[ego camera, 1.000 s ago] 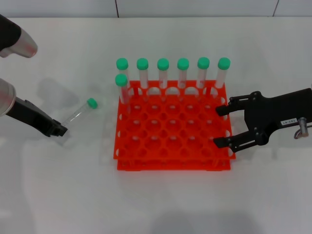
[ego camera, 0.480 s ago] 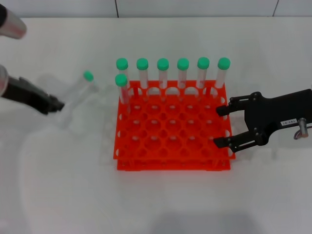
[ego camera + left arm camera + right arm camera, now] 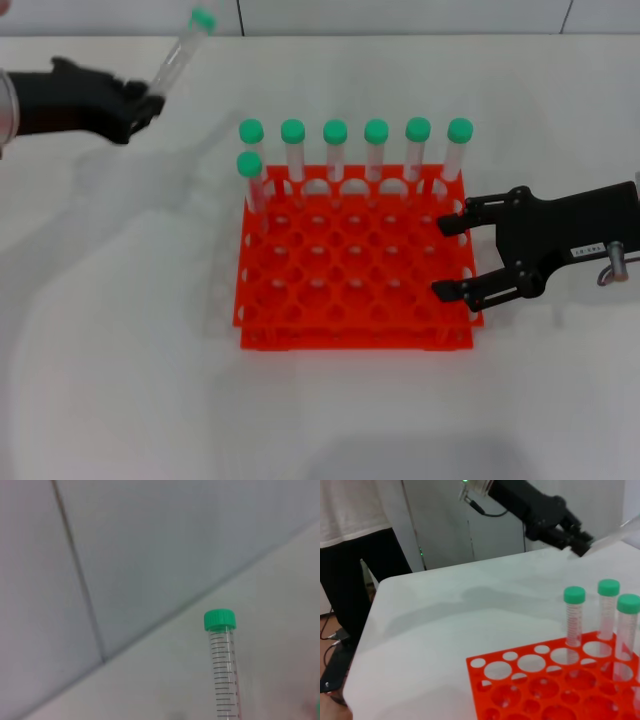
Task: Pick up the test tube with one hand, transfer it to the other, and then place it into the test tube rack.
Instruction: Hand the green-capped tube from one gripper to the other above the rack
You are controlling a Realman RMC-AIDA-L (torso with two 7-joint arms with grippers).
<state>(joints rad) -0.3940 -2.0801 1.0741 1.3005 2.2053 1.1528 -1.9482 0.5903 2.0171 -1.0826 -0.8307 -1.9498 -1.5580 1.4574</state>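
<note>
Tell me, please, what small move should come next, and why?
Probably carry the test tube, gripped at its lower end by the left claw, rightward toward the right claw, which waits open beside the test tube rack, far from the tube.

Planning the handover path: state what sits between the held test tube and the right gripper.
In the head view, the test tube, held aloft in the left gripper, is separated from the right gripper by the test tube rack and its seven standing tubes.
</note>
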